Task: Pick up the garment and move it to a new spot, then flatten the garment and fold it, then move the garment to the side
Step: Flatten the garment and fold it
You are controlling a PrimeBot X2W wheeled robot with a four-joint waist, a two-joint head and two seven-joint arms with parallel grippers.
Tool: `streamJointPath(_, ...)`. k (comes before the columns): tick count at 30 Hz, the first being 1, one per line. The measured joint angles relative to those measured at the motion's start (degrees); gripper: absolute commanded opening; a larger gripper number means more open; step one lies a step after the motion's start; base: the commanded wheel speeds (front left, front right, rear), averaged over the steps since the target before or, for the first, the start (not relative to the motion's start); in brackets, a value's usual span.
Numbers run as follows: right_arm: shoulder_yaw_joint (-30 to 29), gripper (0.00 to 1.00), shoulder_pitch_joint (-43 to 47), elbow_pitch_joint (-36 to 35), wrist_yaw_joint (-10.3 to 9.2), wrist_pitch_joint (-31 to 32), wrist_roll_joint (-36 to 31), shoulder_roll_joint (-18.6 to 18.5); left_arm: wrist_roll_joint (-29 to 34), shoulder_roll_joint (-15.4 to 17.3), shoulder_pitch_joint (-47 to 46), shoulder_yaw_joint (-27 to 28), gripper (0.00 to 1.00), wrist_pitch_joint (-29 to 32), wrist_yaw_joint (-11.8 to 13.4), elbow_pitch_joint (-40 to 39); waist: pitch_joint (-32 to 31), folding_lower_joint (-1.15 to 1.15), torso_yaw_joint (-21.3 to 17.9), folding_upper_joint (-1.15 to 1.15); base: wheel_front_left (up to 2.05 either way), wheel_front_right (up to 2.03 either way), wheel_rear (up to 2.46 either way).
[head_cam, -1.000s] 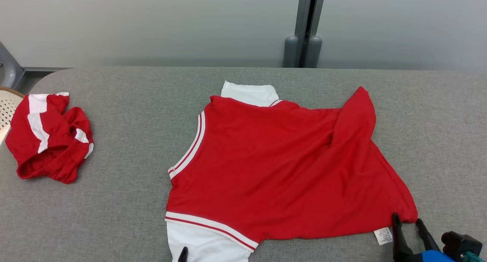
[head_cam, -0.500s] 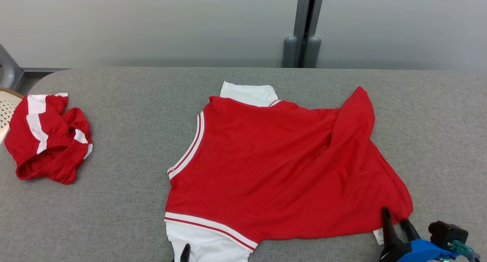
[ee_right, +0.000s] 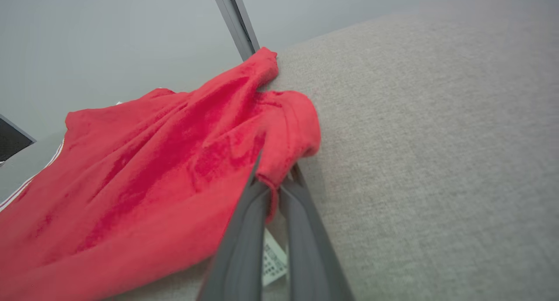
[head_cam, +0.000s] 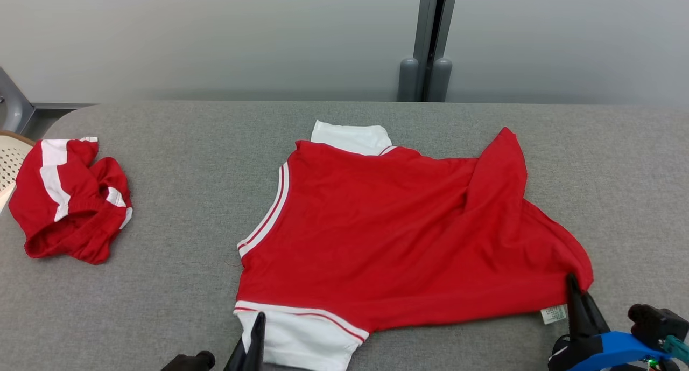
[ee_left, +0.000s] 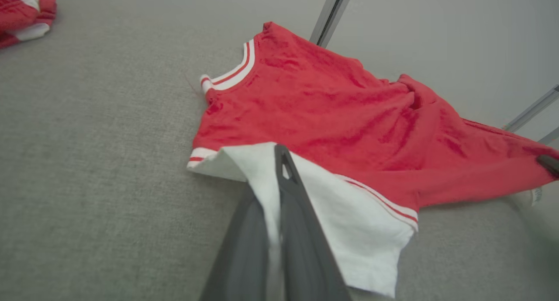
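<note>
Well, at the far left of the head view a small crumpled red and white cloth (head_cam: 70, 198) lies on the grey table (head_cam: 177, 172). Next comes my left gripper (head_cam: 259, 320), at the bottom edge. Its fingers are squeezed together on the white sleeve (head_cam: 301, 344) of the red shirt (head_cam: 387, 225). The shirt lies spread out in the middle of the table, with a fold sticking up at its upper right. At the lower right my right gripper (head_cam: 572, 279) is pinched tight on the shirt's red corner, just beside a little white label (head_cam: 554, 313).
</note>
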Motion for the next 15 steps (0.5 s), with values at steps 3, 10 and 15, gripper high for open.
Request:
streamJointPath(3,0.2,0.0,2.23,-5.56,0.0,0.0,-0.01,-0.74,-0.45,0.02,-1.04,-0.02,0.0,0.25,-0.08,-4.8,0.37,0.0,-0.28,0.0,0.0,0.0,0.0)
streamJointPath(10,3.3,0.0,-2.3,-14.48,0.0,0.04,-0.03,-3.34,0.57,2.83,-10.05,0.27,0.0,3.49,-0.27,-13.76,3.31,0.0,-1.66,0.0,0.0,0.0,0.0)
streamJointPath(15,5.8,0.0,-16.06,-14.67,0.01,1.55,0.0,-6.46,-3.98,3.3,-24.77,2.46,0.0,6.38,-0.82,-15.53,7.36,0.01,-3.44,0.0,0.0,0.0,0.0)
